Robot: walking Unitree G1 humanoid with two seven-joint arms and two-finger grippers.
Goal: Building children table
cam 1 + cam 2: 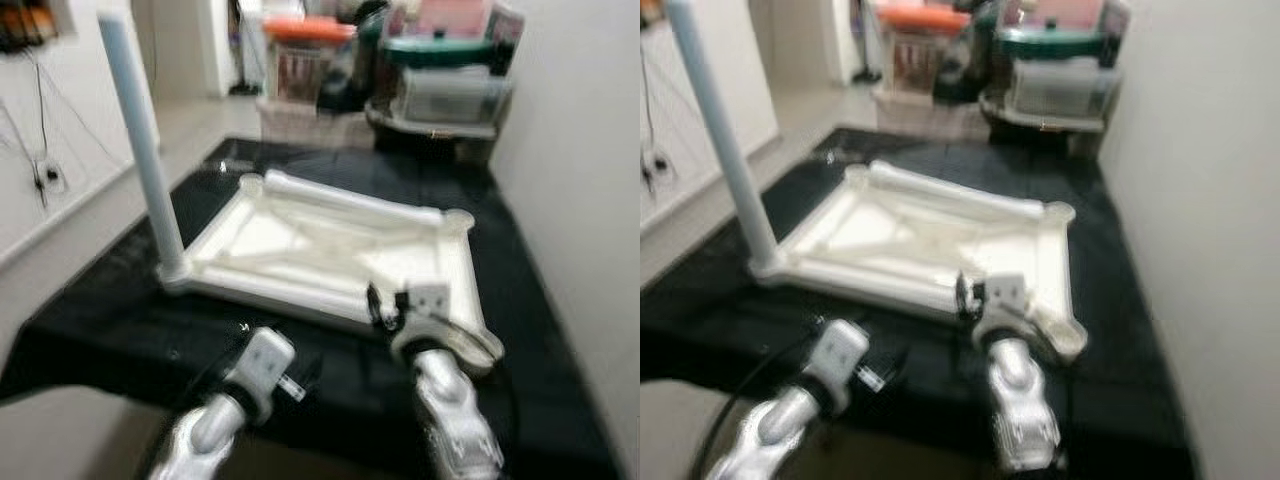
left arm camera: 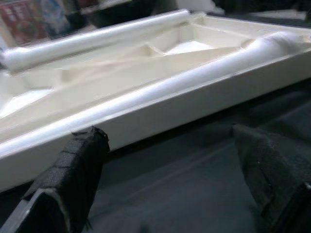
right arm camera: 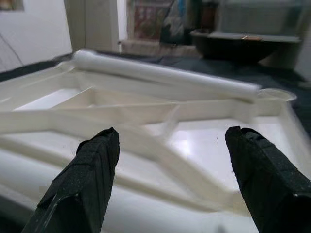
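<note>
1. White tabletop lies upside down on the black-covered bench; one leg stands upright in its near-left corner socket.
2. Two loose legs lie along its rims.
3. Right gripper hovers over the near-right corner, jaws apart; left gripper sits just before the near rim, jaws apart.
4. Judgement: grasp a loose leg mid-length and keep it vertical when seating it.

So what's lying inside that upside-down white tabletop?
Inside the white tabletop two loose white legs lie along its edges, over crossed ribs. One leg already stands upright in a corner. The black cloth hides what's underneath.
</note>
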